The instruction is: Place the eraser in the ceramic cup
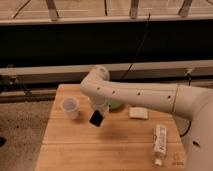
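Note:
The ceramic cup (70,107) is small, white and handle-free, standing upright near the left edge of the wooden table (75,145). My white arm reaches in from the right across the table. The gripper (98,114) hangs just right of the cup, shut on the eraser (96,119), a small flat black block held tilted above the tabletop. The eraser is beside the cup and slightly below its rim level in the view, not over its mouth.
A green bowl (116,105) is mostly hidden behind my arm. A white rectangular block (138,113) lies right of centre, and a white tube (159,143) lies near the right front. A dark wall with rails and a hanging cable runs behind the table.

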`<state>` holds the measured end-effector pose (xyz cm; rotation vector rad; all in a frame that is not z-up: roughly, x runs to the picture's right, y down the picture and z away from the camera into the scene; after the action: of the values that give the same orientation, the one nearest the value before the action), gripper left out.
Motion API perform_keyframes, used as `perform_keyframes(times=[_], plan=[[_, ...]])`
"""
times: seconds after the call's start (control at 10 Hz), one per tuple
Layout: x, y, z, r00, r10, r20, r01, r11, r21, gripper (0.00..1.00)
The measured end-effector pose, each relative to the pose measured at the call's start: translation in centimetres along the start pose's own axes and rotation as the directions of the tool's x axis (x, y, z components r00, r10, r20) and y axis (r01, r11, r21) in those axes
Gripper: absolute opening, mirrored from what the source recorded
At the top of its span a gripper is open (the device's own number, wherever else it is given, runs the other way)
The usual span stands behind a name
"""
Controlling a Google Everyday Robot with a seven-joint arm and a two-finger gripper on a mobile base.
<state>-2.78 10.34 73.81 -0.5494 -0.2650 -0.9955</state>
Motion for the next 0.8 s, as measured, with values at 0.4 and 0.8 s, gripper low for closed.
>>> perform_keyframes(times=[0.4,0.8], plan=[[1.1,-1.8,-0.5,1.0,-0.022,-0.022,0.022,1.0,-0.004,0.0],[1.7,-3.9,-1.7,0.998,-0.05,-0.046,0.049,0.999,-0.009,0.0]])
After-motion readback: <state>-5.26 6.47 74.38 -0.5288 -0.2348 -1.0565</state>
